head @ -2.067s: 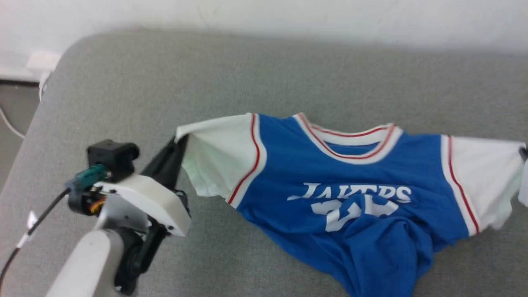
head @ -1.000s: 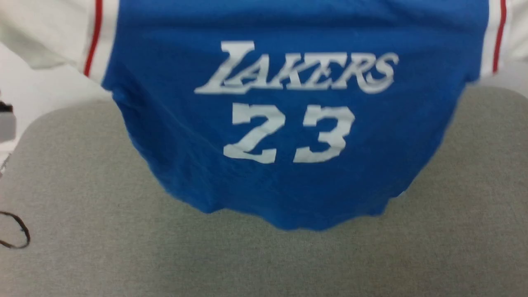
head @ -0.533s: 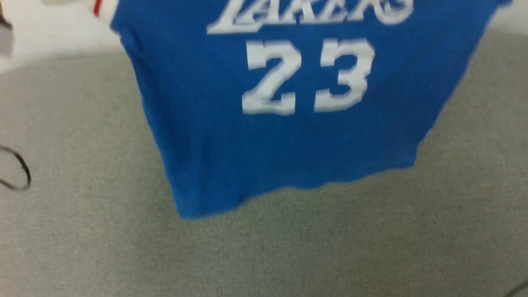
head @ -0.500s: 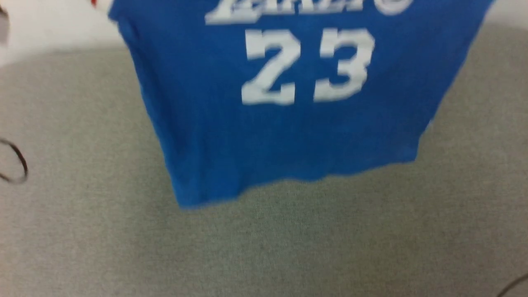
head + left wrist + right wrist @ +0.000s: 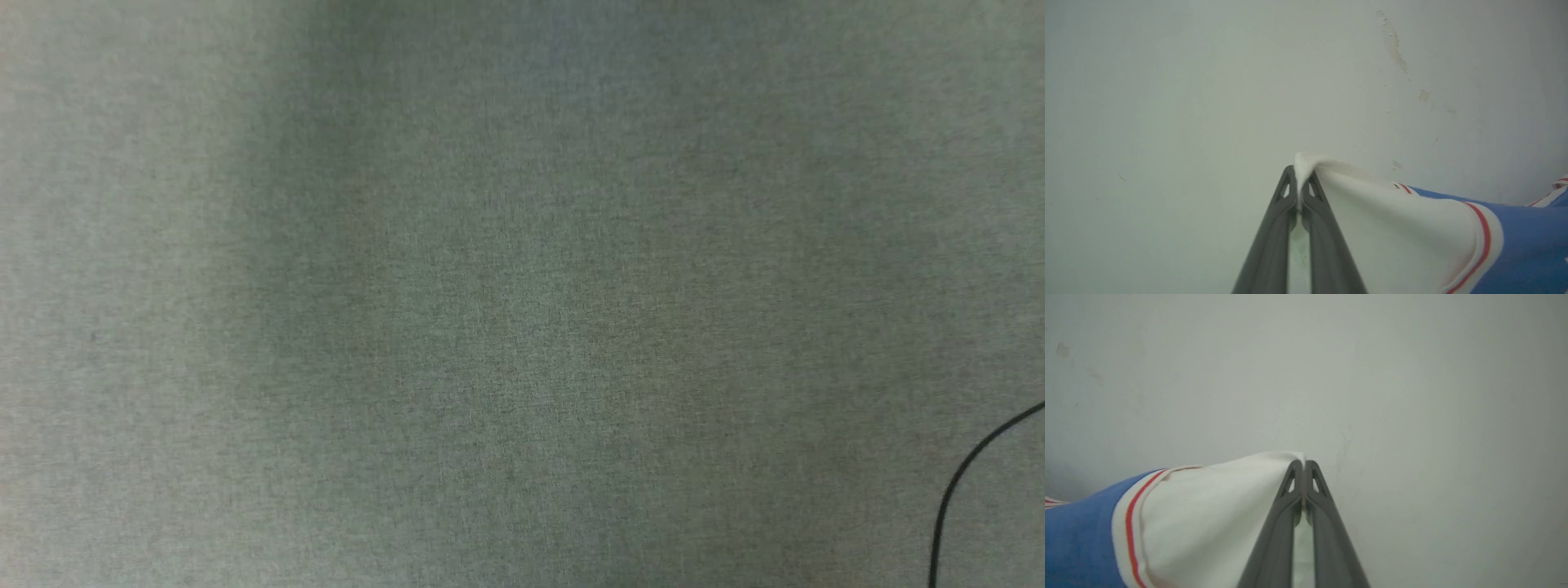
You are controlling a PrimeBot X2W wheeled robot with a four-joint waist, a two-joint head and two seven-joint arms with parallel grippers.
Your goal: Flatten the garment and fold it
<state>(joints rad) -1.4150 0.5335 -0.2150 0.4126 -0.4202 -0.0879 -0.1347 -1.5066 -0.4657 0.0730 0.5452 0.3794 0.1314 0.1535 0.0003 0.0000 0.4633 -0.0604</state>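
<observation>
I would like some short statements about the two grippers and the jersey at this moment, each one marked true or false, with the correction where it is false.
1. The left gripper is shut on a white sleeve of the garment. True.
2. The right gripper is open and holds nothing. False: it is shut on the other white sleeve.
3. The sleeve trim is green. False: it is red and white.
4. In the head view a black cable shows at the lower right, against the grey surface. True.
</observation>
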